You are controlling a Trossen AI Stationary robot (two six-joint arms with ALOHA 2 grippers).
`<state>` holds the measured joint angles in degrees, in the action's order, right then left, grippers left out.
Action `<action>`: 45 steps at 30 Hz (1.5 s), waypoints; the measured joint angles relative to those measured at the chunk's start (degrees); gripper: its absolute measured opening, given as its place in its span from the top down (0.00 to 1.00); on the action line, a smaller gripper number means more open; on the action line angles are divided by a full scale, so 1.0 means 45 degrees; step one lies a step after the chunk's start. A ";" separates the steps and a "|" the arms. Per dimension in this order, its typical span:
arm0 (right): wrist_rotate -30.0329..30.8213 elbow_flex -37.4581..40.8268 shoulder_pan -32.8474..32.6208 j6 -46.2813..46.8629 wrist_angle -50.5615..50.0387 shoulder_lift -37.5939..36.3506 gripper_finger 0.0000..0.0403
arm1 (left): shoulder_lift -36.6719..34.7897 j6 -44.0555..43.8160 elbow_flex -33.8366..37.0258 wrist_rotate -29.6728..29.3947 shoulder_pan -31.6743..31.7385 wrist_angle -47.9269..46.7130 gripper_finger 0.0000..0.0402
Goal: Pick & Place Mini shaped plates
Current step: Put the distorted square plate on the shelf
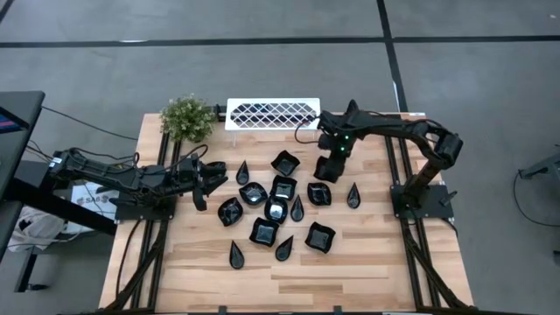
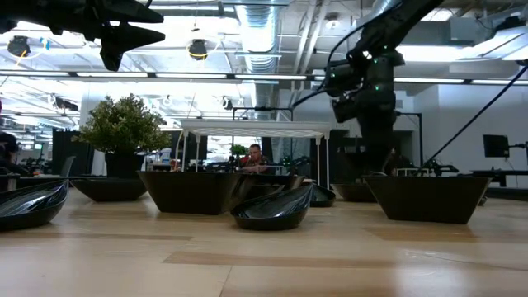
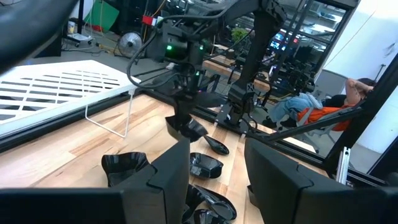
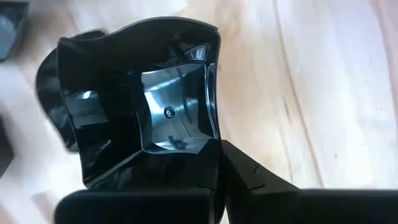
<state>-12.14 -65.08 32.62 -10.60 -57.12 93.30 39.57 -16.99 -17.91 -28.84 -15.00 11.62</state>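
Several glossy black mini plates (image 1: 266, 231), teardrops and wavy-edged squares, rest on their bases across the middle of the table. My right gripper (image 1: 330, 163) hangs over the far right part of the group, shut on one wavy-edged square plate (image 4: 149, 106). That plate also shows under the right gripper in the left wrist view (image 3: 185, 129). My left gripper (image 1: 204, 178) is open, raised above the table to the left of the plates, touching nothing; the low view shows it high up (image 2: 124, 37). My right gripper holds the wavy-edged square plate by one side of its rim (image 4: 208, 146), pinched between the two fingers. The fingers (image 3: 182, 107) come from above, pointing down. The plate hangs below them, tilted, and looks lifted off the wood.
A white lattice tray (image 1: 271, 114) stands on wire legs at the table's far edge, just beyond the right gripper. A small green potted plant (image 1: 186, 118) sits at the far left corner. Bare wood (image 1: 367, 271) lies along the near side.
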 joint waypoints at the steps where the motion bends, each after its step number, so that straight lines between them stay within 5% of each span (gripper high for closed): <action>1: 0.0000 -0.0149 -0.0058 -0.0059 -0.0285 0.0000 1.00 | -0.0005 0.0000 0.0000 0.0000 0.0000 0.0000 0.61; 23: -0.1010 -0.4074 -0.1097 -0.0268 -0.2079 0.0005 1.00 | -0.0005 0.0002 0.0000 -0.0354 0.0000 0.0000 0.61; 45: -0.0908 -0.6323 -0.0286 0.0369 -0.0419 0.0005 1.00 | -0.0005 0.0003 0.0000 -0.0350 0.0000 0.0000 0.61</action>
<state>-16.23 -93.54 31.33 -8.94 -59.00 93.32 39.55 -16.98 -17.91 -30.41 -15.00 11.62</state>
